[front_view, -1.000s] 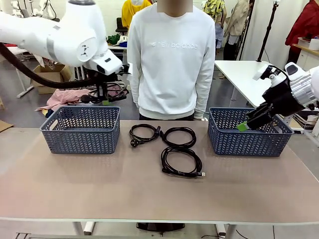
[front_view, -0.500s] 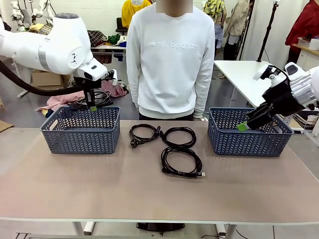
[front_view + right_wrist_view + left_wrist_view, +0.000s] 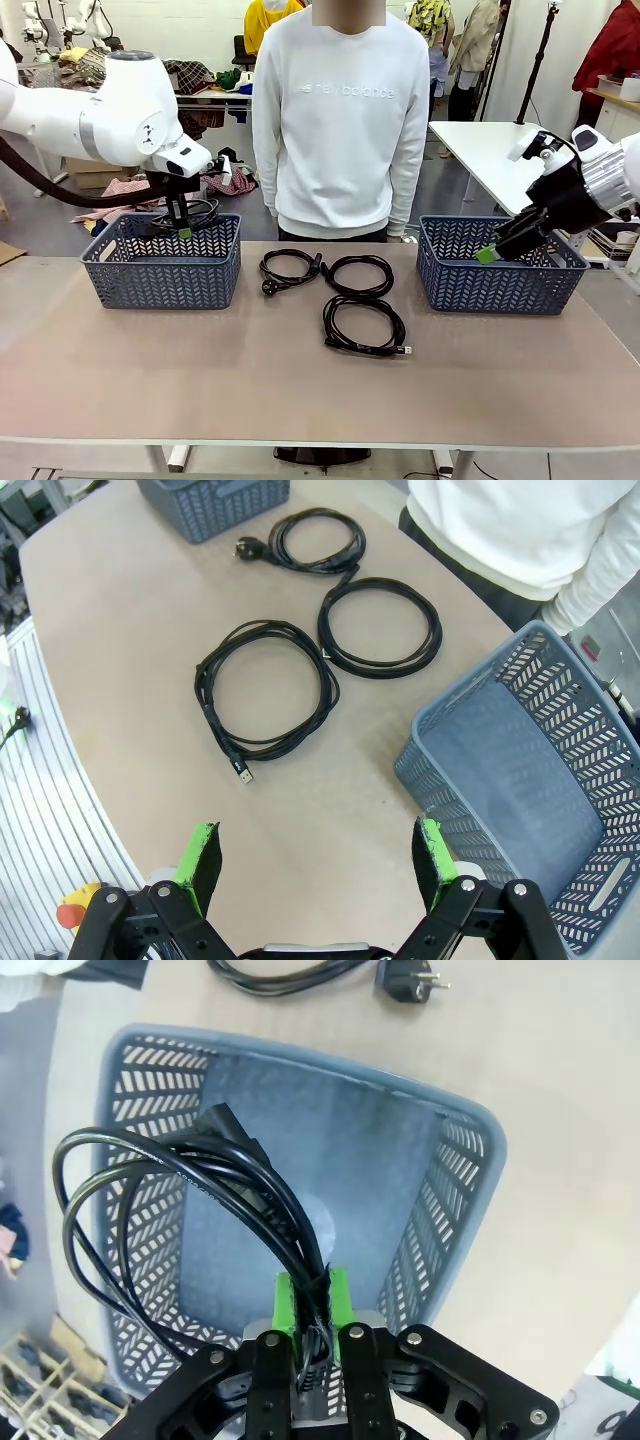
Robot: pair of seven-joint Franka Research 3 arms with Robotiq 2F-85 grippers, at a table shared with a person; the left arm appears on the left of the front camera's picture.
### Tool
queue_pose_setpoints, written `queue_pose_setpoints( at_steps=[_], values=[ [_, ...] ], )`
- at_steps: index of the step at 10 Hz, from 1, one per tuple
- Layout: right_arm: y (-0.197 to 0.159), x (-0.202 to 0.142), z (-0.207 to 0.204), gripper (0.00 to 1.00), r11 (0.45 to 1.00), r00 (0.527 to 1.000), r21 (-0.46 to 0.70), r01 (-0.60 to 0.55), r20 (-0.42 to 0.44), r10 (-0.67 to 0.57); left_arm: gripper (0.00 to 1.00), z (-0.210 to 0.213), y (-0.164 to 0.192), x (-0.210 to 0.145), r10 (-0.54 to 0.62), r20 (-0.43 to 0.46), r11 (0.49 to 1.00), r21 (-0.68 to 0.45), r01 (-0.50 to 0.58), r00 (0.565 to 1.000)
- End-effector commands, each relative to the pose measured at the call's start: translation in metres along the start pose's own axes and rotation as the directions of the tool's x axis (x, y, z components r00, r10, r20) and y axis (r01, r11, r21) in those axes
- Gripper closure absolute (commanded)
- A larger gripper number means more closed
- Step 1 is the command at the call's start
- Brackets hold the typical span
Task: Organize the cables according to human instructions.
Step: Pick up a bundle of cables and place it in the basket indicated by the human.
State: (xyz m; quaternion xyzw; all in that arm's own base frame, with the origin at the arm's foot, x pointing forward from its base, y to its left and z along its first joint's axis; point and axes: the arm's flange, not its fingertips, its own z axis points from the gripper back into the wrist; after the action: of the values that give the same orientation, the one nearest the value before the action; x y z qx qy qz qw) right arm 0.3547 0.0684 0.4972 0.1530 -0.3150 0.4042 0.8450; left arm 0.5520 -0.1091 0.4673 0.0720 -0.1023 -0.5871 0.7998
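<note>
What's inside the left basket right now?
The left basket shows a bare floor where visible. The left gripper holds a coiled cable over it; the loop and gripper hide part of the floor.

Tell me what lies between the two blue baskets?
Three coiled cables on the table: the far-left cable, the middle cable, the nearest cable. The front view shows this.

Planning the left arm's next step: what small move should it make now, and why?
Probably lower a little and open: the left gripper is shut on a coiled black cable hanging over the blue plastic mesh basket, so releasing should drop it inside.
</note>
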Motion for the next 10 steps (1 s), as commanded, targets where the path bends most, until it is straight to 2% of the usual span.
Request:
queue_pose_setpoints(
  at_steps=[1, 2, 3, 4, 5, 6, 7, 8, 9, 10],
  values=[
    [-0.0014, 0.0004, -0.0006, 0.00, 1.000, 1.000, 0.011, -0.001, 0.012, 0.001, 1.00, 0.0008, -0.0037, -0.0040, -0.006, 0.014, 1.000, 0.002, 0.005, 1.000],
    [-0.0014, 0.0004, -0.0006, 0.00, 1.000, 1.000, 0.011, -0.001, 0.012, 0.001, 1.00, -0.0017, -0.0028, -0.0051, -0.001, 0.003, 1.000, 0.005, 0.001, 1.000],
    [-0.0014, 0.0004, -0.0006, 0.00, 1.000, 1.000, 0.011, -0.001, 0.012, 0.001, 0.80, -0.0042, -0.0018, -0.0056, 0.001, 0.003, 1.000, -0.001, -0.001, 1.000],
    [-0.0014, 0.0004, -0.0006, 0.00, 1.000, 1.000, 0.011, -0.001, 0.012, 0.001, 0.65, -0.0055, -0.0004, -0.0056, 0.004, 0.001, 1.000, -0.001, -0.004, 1.000],
    [-0.0014, 0.0004, -0.0006, 0.00, 1.000, 1.000, 0.011, -0.001, 0.012, 0.001, 0.61, -0.0064, 0.0023, -0.0066, 0.012, -0.002, 1.000, 0.004, -0.012, 1.000],
    [-0.0014, 0.0004, -0.0006, 0.00, 1.000, 1.000, 0.011, -0.001, 0.012, 0.001, 0.46, -0.0052, 0.0030, -0.0066, 0.016, 0.001, 1.000, 0.008, -0.016, 1.000],
    [-0.0014, 0.0004, -0.0006, 0.00, 1.000, 1.000, 0.011, -0.001, 0.012, 0.001, 0.42, -0.0033, 0.0032, -0.0065, 0.017, 0.006, 1.000, -0.001, -0.017, 1.000],
    [-0.0014, 0.0004, -0.0006, 0.00, 1.000, 1.000, 0.011, -0.001, 0.012, 0.001, 0.27, -0.0013, 0.0032, -0.0061, 0.019, 0.008, 1.000, -0.012, -0.019, 1.000],
    [-0.0014, 0.0004, -0.0006, 0.00, 1.000, 1.000, 0.011, -0.001, 0.012, 0.001, 0.23, 0.0003, 0.0032, -0.0059, 0.020, 0.010, 1.000, -0.023, -0.020, 1.000],
    [-0.0014, 0.0004, -0.0006, 0.00, 1.000, 1.000, 0.011, -0.001, 0.012, 0.001, 0.07, 0.0015, 0.0038, -0.0057, 0.025, 0.016, 0.999, -0.031, -0.025, 1.000]
  ],
)
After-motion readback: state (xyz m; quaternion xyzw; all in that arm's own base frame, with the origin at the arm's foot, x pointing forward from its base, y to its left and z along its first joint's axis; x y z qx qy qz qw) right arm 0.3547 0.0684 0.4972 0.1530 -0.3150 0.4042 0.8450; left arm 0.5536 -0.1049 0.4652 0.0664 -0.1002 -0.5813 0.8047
